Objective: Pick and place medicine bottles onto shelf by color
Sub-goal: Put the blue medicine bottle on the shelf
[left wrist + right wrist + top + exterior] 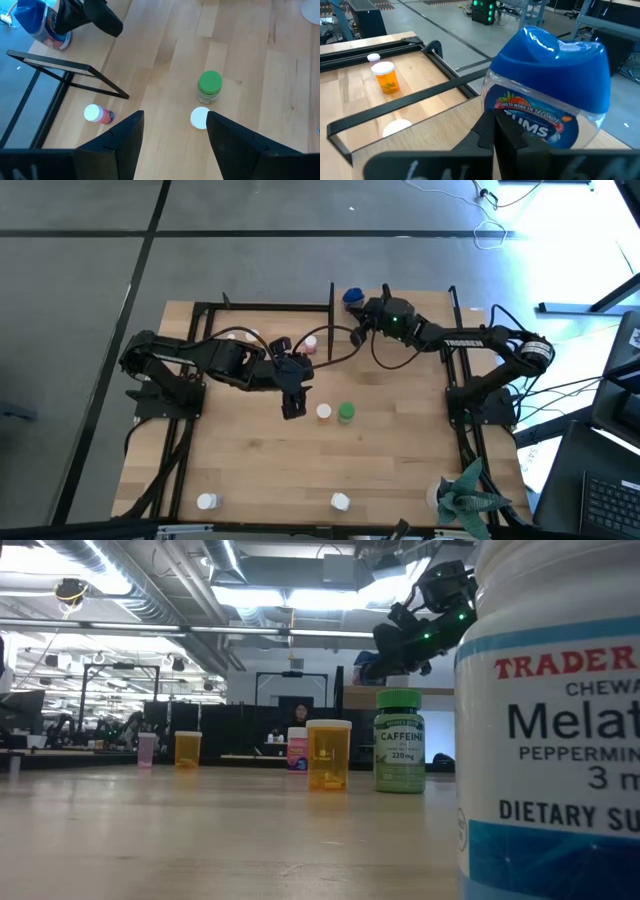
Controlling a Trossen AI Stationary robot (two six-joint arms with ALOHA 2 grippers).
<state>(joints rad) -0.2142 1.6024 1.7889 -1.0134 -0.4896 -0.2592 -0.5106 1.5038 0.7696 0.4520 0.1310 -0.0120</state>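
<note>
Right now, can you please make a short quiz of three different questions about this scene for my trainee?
1. True or false: the left gripper holds the green-capped bottle.
2. What colour is the cap of the Tums bottle in front of the right gripper?
   A. pink
   B. blue
   C. green
3. Fill in: beside the green-capped bottle stands an orange bottle with a ____ cap.

Key:
1. False; it hovers open above the table.
2. B
3. white
</note>
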